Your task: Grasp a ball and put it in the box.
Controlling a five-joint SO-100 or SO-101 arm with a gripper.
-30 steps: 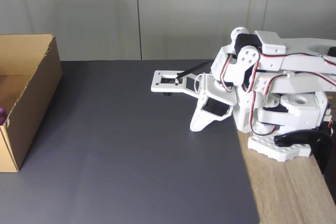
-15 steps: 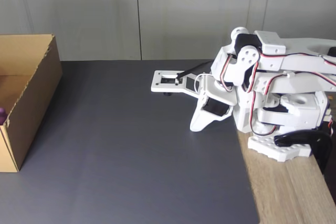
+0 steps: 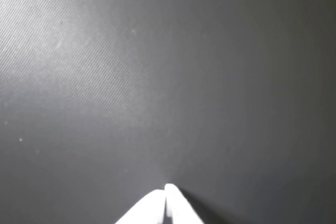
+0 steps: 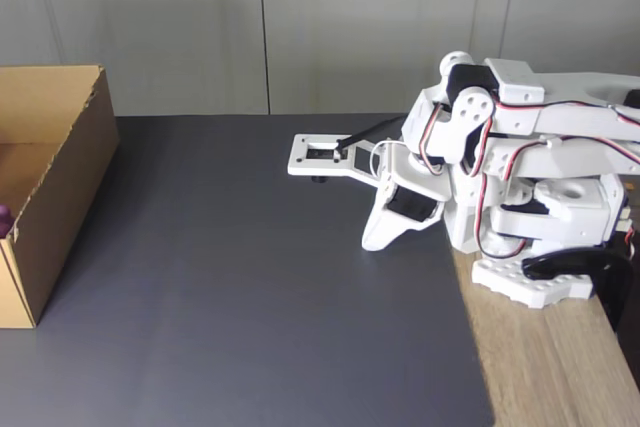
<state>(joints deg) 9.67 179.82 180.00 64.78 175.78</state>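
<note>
In the fixed view the brown cardboard box [image 4: 62, 177] stands open-topped at the left edge of the dark mat. A small purple sliver of the ball [image 4: 3, 217] shows inside it at the frame's edge; the rest is cut off. My white arm is folded up at the right, far from the box. Its gripper [image 4: 373, 243] is nearly level with its tips close to the mat. In the wrist view the two white fingertips [image 3: 176, 203] lie pressed together, so the gripper [image 3: 166, 190] is shut with nothing in it, over bare mat.
The dark grey mat [image 4: 250, 297] covers most of the table, with a wide bare stretch between arm and box. A strip of wooden tabletop [image 4: 545, 367] lies at the right, under the arm's white base [image 4: 530, 282]. A grey wall runs behind.
</note>
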